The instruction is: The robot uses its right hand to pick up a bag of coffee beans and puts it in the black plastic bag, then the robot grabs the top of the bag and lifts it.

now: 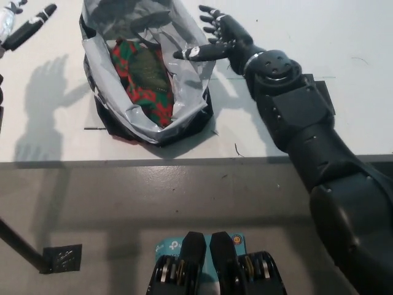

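At the far left edge the white left hand (pixel 15 27) comes into view over the table (pixel 49 92); only part of it shows, its fingers spread apart and holding nothing; its shadow falls on the white surface just right of and nearer than the hand, the thumb's shadow reaching the bag's left edge. Right of that, on the far part of the table, lies the black bag (pixel 147 74), its mouth gaping towards the camera, the silvery-grey lining turned outward along both sides and the black outer skin showing along the near rim; the bag rests flat on the table, not lifted. Inside it, slightly left of the middle, lies the coffee bag (pixel 142 80), red and green in pattern with a dark olive panel on top, running from far left to near right and wholly within the opening. Further right the black right hand (pixel 218 38) hangs above the bag's right rim; its fingers are splayed and grip nothing, one digit stretching left over the lining, the others fanned towards the far side; whether that digit touches the plastic cannot be told. The black right arm runs from the hand towards the near right corner, crossing the table's near edge.
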